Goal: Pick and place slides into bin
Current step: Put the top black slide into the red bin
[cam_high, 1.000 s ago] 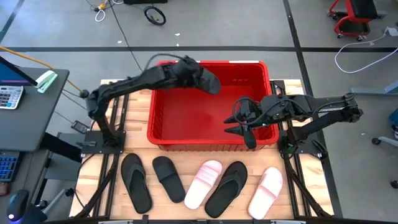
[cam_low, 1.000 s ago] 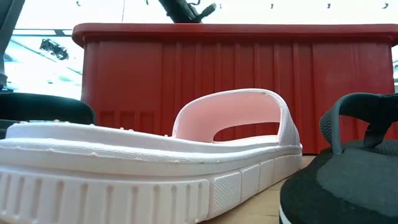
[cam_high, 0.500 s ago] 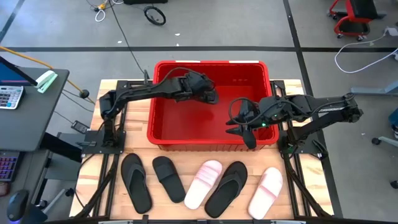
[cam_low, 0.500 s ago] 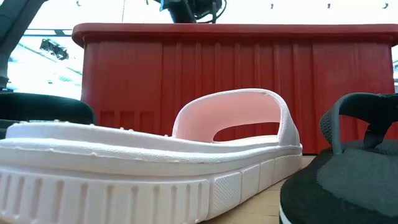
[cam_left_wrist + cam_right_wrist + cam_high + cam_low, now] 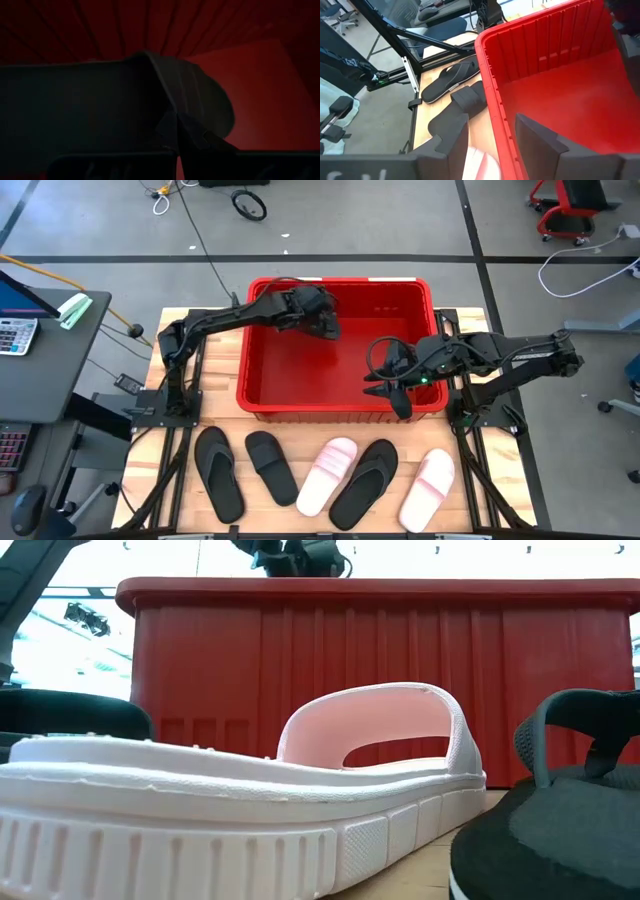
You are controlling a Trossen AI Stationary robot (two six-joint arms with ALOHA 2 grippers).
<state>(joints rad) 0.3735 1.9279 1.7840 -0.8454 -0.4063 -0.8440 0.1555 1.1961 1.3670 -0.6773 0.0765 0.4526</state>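
The red bin (image 5: 262,385) stands at the table's middle and far side. My left gripper (image 5: 316,318) reaches over the bin's far left part, shut on a black slide (image 5: 200,95). My right gripper (image 5: 396,387) is open at the bin's near right corner, with one finger inside the near wall and one outside, touching nothing. In a row on the table's near part lie a black flip-flop (image 5: 218,472), a black slide (image 5: 270,466), a pink slide (image 5: 327,475), a second black flip-flop (image 5: 363,480) and a second pink slide (image 5: 428,488), all soles down. My left gripper is shut on the black slide and comes at it slanting down from the table's left. The slide's rounded end (image 5: 215,102) sticks out past the fingers over the bin's red floor. Which part of the slide the fingers have is too dark to tell.
The bin's tall red wall (image 5: 380,670) fills the low view behind the pink slide (image 5: 250,800) and a flip-flop (image 5: 560,825). A side desk with a calculator (image 5: 15,335) stands off the table's left edge.
My left gripper has gone down toward the bin's floor with the black slide, then a little toward the table's left and far edges. It stays shut on the slide. My right gripper has kept still.
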